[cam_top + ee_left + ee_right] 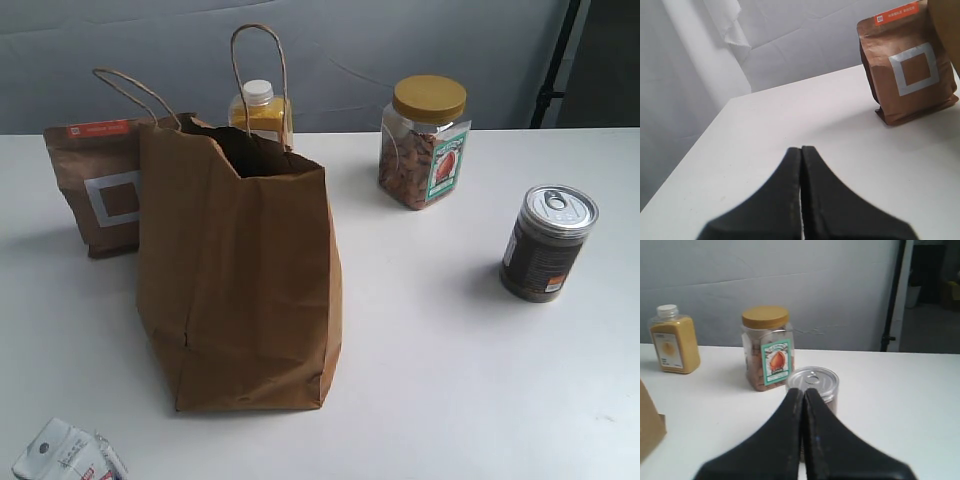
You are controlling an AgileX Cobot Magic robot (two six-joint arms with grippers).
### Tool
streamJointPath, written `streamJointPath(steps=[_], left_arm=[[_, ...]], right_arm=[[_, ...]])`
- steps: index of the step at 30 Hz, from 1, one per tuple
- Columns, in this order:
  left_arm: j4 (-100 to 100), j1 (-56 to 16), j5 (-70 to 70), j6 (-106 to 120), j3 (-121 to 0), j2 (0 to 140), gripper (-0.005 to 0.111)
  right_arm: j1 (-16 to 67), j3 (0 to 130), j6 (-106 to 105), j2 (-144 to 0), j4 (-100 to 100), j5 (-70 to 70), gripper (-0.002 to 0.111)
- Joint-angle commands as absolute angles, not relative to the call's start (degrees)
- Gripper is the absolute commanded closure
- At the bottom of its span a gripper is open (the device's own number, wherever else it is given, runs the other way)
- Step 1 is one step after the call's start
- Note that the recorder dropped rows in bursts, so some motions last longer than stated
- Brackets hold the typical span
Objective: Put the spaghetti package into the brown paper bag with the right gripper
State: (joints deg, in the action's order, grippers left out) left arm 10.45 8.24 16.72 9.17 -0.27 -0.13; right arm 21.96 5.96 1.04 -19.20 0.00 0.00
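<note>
Exterior view: brown paper bag [240, 290] stands upright on the white counter [450, 380], left of centre, its mouth open and its cord handles raised. Just behind it to the left stands a smaller brown pouch [100, 190] with a white square label. A yellow juice bottle [262, 110] shows at the far side behind the handles. A nut jar [425, 145] with a gold lid stands far and right of centre, and a tin can [548, 245] stands well apart on the right. A white packet [65, 455] lies at the near left corner. Neither arm appears here. The spaghetti package is nowhere on the counter, and the inside of the bag is too dark to read.

Left wrist view: the left gripper [801, 152] has its fingers pressed together with nothing between them, above bare counter, and the pouch [907, 70] stands beyond it.

Right wrist view: the right gripper [804, 392] is likewise closed and empty, high over the counter with the can [815, 382] right behind its tips. The jar [767, 347] and bottle [672, 340] stand farther off, and a corner of the bag [650, 420] is at the edge.

Since the package is in no view and the right gripper carries nothing, I judge it either already lies in the bag or sits outside the frames. The pictures cannot settle which, so I cannot confirm the task is done.
</note>
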Motion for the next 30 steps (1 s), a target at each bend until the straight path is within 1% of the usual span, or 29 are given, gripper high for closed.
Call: streamJointPath(steps=[1, 4, 6, 16, 30], left_arm=[[10.2, 8.5, 16.4, 9.0, 0.0, 0.0, 0.107], [10.2, 8.5, 16.4, 9.0, 0.0, 0.0, 0.107], [10.2, 8.5, 16.4, 9.0, 0.0, 0.0, 0.107], [10.2, 8.5, 16.4, 9.0, 0.0, 0.0, 0.107], [10.2, 8.5, 16.4, 9.0, 0.0, 0.0, 0.107]], right_arm=[[17.0, 1.4, 0.0, -14.2, 1.6, -0.8, 0.108], [14.6, 0.0, 0.0, -11.1, 1.8, -0.8, 0.108], [13.9, 0.0, 0.0, -8.9, 2.0, 3.5, 0.108], [13.9, 0.0, 0.0, 0.0, 2.0, 4.6, 0.108], [13.9, 0.0, 0.0, 0.0, 2.6, 4.7, 0.108]])
